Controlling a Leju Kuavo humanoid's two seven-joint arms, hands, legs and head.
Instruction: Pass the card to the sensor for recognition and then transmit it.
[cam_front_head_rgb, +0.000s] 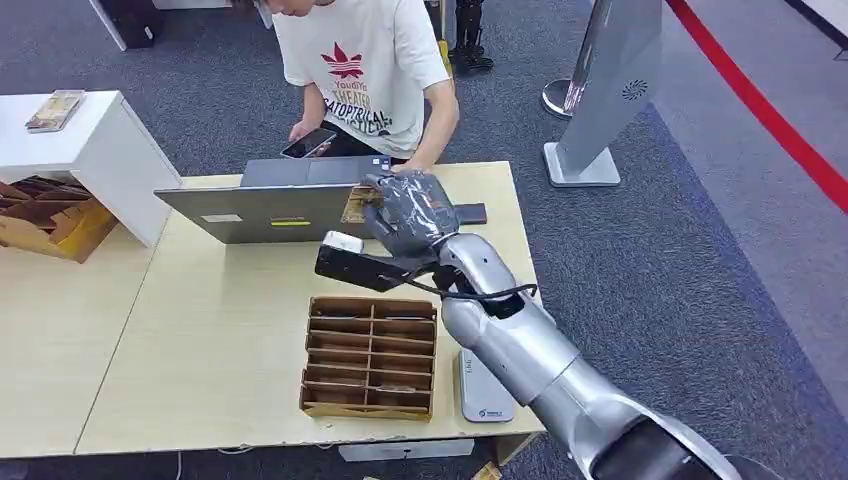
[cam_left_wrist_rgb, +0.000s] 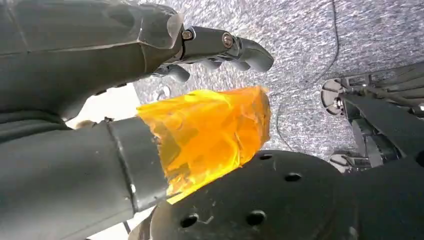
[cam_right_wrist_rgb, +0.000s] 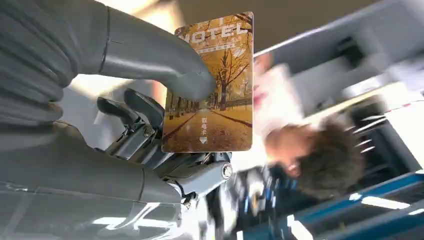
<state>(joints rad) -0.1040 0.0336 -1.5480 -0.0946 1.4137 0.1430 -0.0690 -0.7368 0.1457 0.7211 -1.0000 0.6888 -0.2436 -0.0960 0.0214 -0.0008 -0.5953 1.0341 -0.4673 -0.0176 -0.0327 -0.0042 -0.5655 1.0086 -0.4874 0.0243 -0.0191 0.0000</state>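
Pinching the hotel card (cam_right_wrist_rgb: 210, 85), the right hand (cam_front_head_rgb: 410, 215) is holding it up in front of the laptop's lid; handover remains.

card (cam_right_wrist_rgb: 210, 85): golden-brown autumn avenue print, pale lettering | right hand (cam_front_head_rgb: 408, 215): grey | left hand (cam_left_wrist_rgb: 215, 47): dark grey, thumb wrapped in clear orange | table (cam_front_head_rgb: 200, 340): pale wood | tray (cam_front_head_rgb: 370, 357): brown, slotted | laptop (cam_front_head_rgb: 262, 210): grey | carpet (cam_front_head_rgb: 700, 260): blue-grey speckle, red stripe | shirt (cam_front_head_rgb: 365, 60): white, red leaf logo
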